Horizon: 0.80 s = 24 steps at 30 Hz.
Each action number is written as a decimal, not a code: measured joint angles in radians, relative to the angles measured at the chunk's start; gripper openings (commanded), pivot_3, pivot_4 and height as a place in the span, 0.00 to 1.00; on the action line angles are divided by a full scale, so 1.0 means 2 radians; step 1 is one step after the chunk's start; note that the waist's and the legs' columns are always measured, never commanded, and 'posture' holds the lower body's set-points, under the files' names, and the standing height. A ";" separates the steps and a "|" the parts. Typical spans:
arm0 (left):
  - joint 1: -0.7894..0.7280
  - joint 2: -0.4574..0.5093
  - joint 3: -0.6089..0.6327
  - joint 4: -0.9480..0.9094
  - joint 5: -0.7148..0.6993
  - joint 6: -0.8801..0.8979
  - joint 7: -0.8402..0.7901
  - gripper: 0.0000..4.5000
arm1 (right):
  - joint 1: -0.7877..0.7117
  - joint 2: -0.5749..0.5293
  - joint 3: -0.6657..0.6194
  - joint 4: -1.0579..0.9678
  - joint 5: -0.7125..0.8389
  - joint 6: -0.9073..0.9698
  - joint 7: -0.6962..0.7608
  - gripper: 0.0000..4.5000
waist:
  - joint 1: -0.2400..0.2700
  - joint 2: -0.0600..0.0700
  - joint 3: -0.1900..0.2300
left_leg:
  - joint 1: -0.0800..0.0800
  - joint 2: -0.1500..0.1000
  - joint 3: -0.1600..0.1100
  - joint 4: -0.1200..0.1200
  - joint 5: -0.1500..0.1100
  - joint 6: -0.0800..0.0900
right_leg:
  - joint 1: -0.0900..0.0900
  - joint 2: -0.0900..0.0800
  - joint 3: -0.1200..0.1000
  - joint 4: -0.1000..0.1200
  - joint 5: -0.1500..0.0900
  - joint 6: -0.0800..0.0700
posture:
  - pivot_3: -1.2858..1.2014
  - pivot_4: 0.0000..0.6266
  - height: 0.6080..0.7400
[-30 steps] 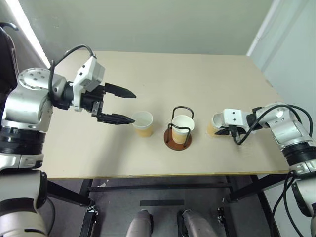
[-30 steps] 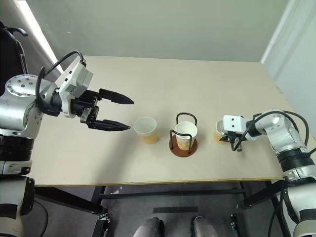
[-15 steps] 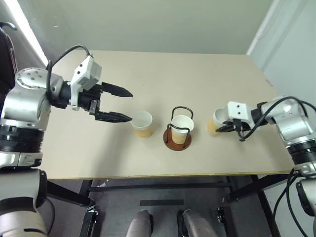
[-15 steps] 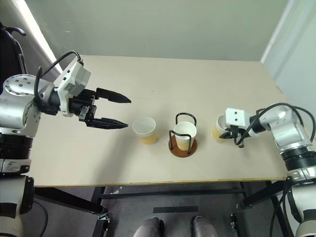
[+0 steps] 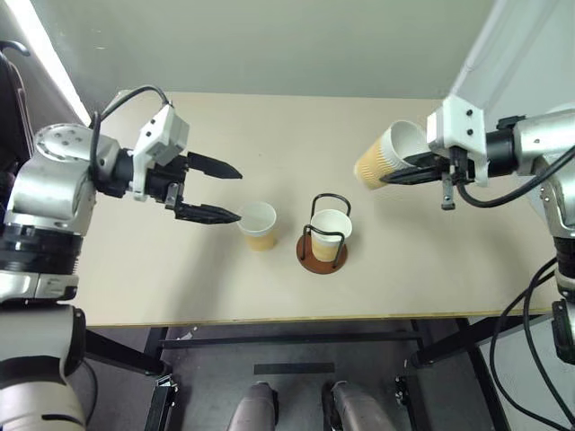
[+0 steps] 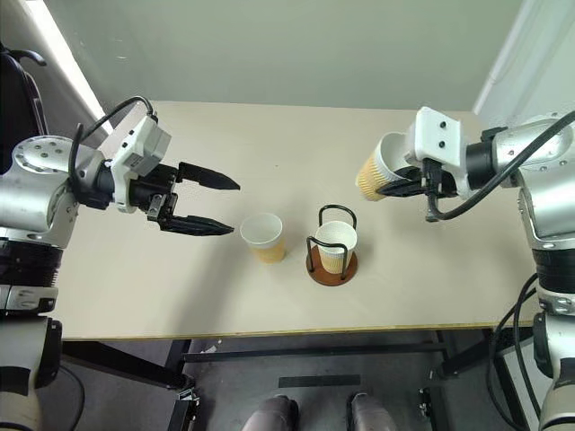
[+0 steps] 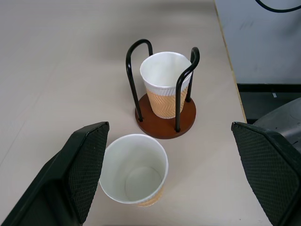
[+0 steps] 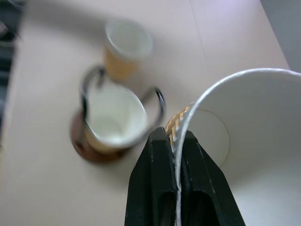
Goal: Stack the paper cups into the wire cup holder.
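Left hand (image 5: 229, 192) spread wide, held aloft — right hand (image 5: 402, 173) clamped shut, raised.

Paper cup in wire cup holder (image 7: 165, 84): white inside and rim, tan-orange lower wall with embossed chevron pattern.
Loose paper cup on table (image 7: 134, 169): white interior, tan-orange outside.
Lifted paper cup (image 5: 386, 156): white inside, tan ribbed outside.
Wire cup holder (image 7: 164, 123): black wire loops, reddish-brown disc base.
Table (image 5: 269, 135): pale beige, plain.
Left gripper (image 5: 229, 193): black fingers with fine cross-hatched pads (image 7: 89, 160), white housing.
Right gripper (image 8: 175, 155): glossy black fingers.
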 measured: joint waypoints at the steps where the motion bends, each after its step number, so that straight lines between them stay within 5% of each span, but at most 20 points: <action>1: -0.003 0.000 -0.003 0.002 0.000 -0.002 0.000 1.00 | -0.002 0.003 0.001 -0.012 0.007 0.011 -0.002 0.01 | 0.000 0.000 0.000 | 0.000 0.000 0.000 0.000 0.000 0.000 | 0.000 0.000 0.000 0.000 0.000 0.000 | 0.52 0.24 1.00; 24: -0.009 -0.001 -0.016 0.003 -0.005 -0.007 0.000 1.00 | 0.011 0.035 0.089 0.002 -0.020 -0.062 -0.002 0.01 | 0.000 0.000 0.000 | 0.000 0.000 0.000 0.000 0.000 0.000 | 0.000 0.000 0.000 0.000 0.000 0.000 | 0.52 0.24 1.00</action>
